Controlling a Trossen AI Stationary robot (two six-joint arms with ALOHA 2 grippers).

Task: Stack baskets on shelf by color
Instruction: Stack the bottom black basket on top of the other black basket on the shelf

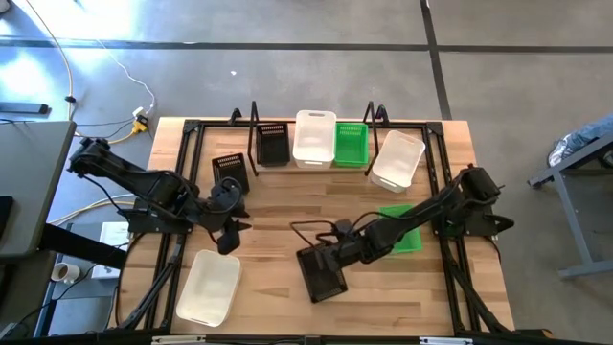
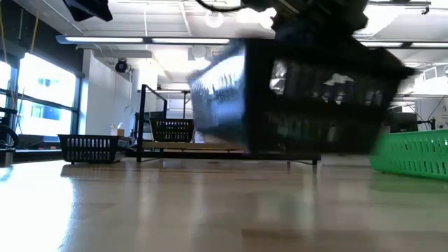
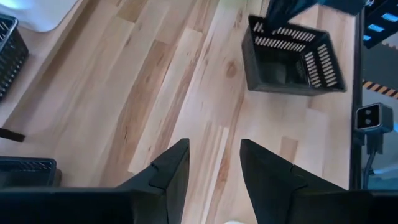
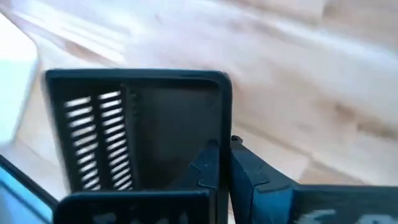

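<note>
Right gripper [image 1: 330, 257]: reaches toward the table's front middle, well in front of the shelf [image 1: 254, 125]; its fingers are clamped on the rim of a black basket [image 1: 321, 272], which in the low view hangs clear of the tabletop.
Left gripper [image 3: 211, 165]: hovers over bare wood left of the held basket, in front of the shelf; its fingers stand apart with nothing between them.
Shelf: against the table's [image 1: 287, 206] back edge, holding, from left to right, a black basket [image 1: 272, 144], a white basket [image 1: 314, 138] and a green basket [image 1: 351, 144].
Off the shelf: a tilted white basket [image 1: 397, 159] just beside the shelf's right end; a second black basket [image 1: 230, 172] in front of its left end; a green basket [image 1: 407, 230] under the right arm; a white basket [image 1: 209, 286] near the table's front left corner.
Open room: a wide band of clear wood lies between the shelf front and the held basket.
</note>
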